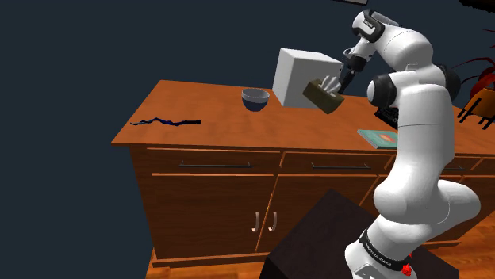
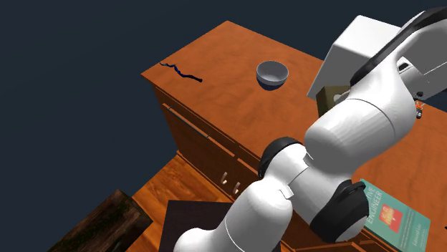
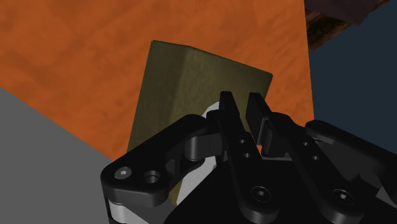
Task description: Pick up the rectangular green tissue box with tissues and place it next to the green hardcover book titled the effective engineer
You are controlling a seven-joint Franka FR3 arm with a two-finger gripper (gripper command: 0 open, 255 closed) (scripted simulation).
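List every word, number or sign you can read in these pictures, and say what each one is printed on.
On the book: pale lettering along the cover's edge, with the word "ENGINEER" readable.
On the band at the arm's base: small print, too blurred to read.
On the tissue box, bowl and white box: no text visible.
Little else can be quoted.

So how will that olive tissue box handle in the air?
The tissue box hangs tilted from the tool, so it is probably light. The pinch looks narrow against the box's width, so it could twist or slip. Its faces look flat and undented, suggesting fair stiffness.
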